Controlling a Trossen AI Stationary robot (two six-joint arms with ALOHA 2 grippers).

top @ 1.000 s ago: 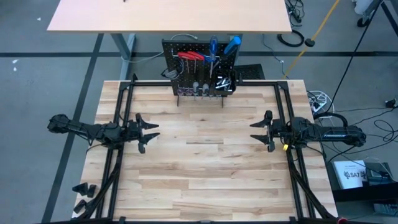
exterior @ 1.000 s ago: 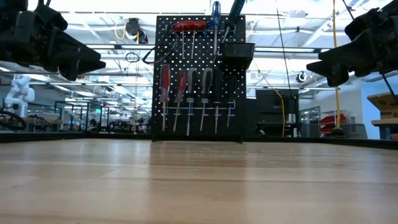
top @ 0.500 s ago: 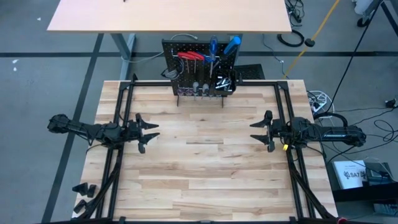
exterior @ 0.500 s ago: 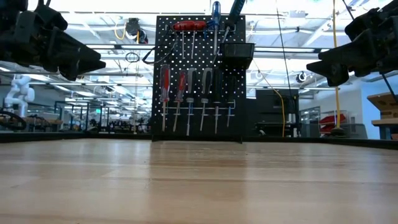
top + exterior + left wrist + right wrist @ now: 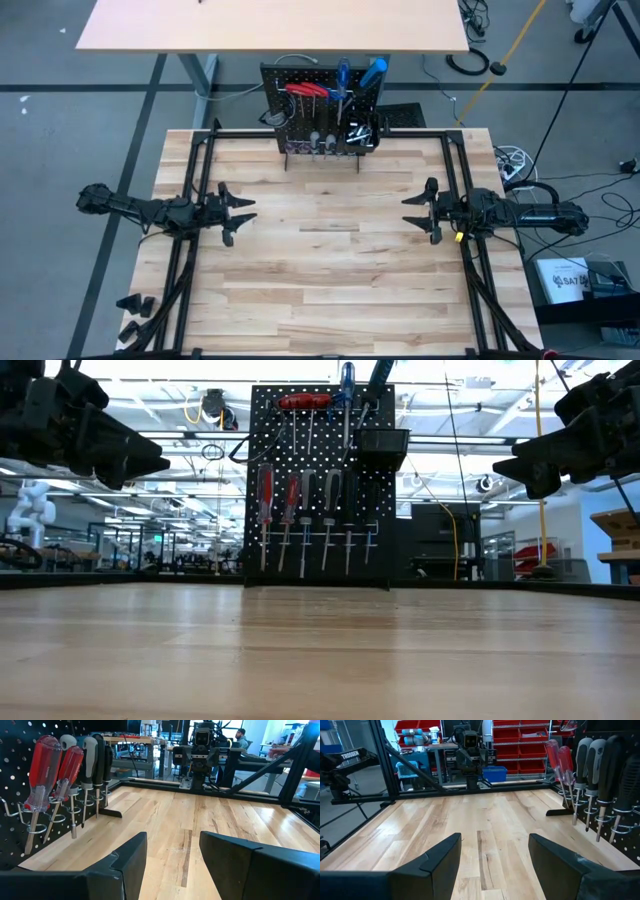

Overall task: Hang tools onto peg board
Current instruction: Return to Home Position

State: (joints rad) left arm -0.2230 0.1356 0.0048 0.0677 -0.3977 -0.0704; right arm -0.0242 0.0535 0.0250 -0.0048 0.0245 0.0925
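Tabletop point(image 5: 320, 260) carries peg board point(image 5: 300, 125) well beyond parted jaws.

Peg board point(image 5: 270, 435) at table point(image 5: 320, 650) far edge (tools point(image 5: 266, 495) hung).

The robot has two slim black arms, the left arm point(image 5: 140, 208) and the right arm point(image 5: 520, 212), each made of rounded segments with thicker joints. Each arm ends in a matte black two-finger hand: the left hand point(image 5: 227, 214) and the right hand point(image 5: 430, 211). From the wrist, the fingers point(image 5: 235, 855) look like broad, angular wedges with flat inner faces. A small yellow mark point(image 5: 460, 237) is near the wrist of the right arm, and a thin black cable point(image 5: 535, 188) loops at its rear part.
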